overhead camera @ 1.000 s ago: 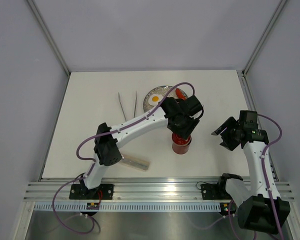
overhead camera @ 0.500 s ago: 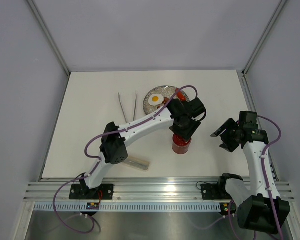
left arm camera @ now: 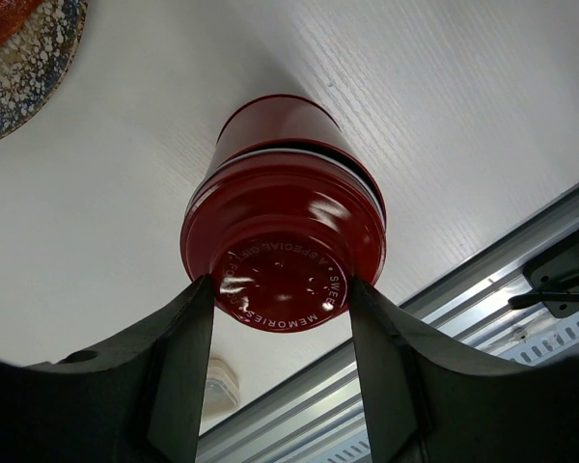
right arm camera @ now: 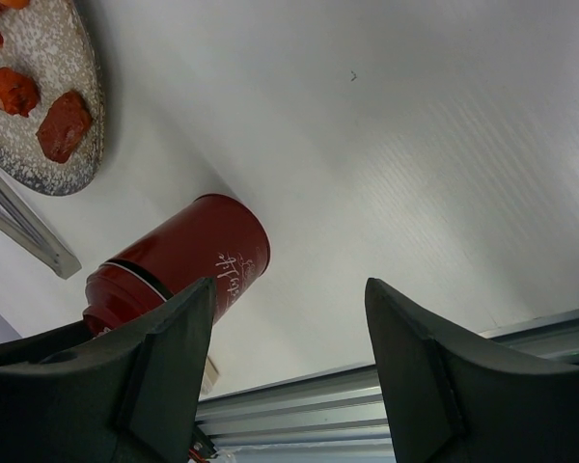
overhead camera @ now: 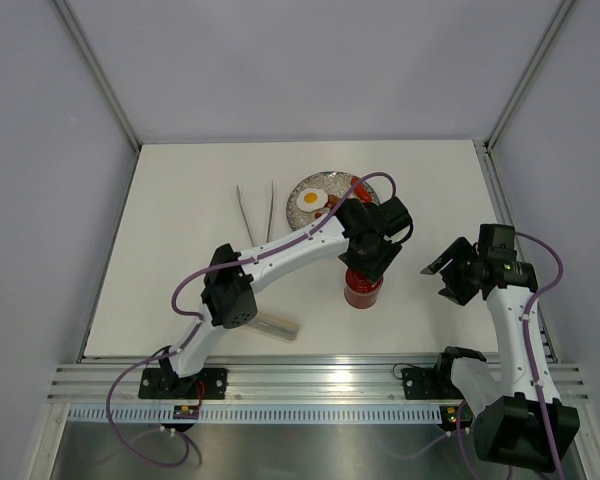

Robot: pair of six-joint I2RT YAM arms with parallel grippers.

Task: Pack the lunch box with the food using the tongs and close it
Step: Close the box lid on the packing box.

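The lunch box (overhead camera: 361, 291) stands upright right of centre toward the surface's near edge, its glossy lid (left arm camera: 285, 256) pinched across the sides by the left claw (left arm camera: 278, 285), while the right claw (right arm camera: 289, 289) hangs spread and empty; the box is judged rigid, light and slippery, best gripped low on the lid's rim.

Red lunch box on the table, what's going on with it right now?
The left pincer grips the lid, seated on the red lunch box. The right pincer hangs open and empty to its right. The tongs lie untouched beside the speckled plate, where the fried egg and red food pieces sit unpacked.
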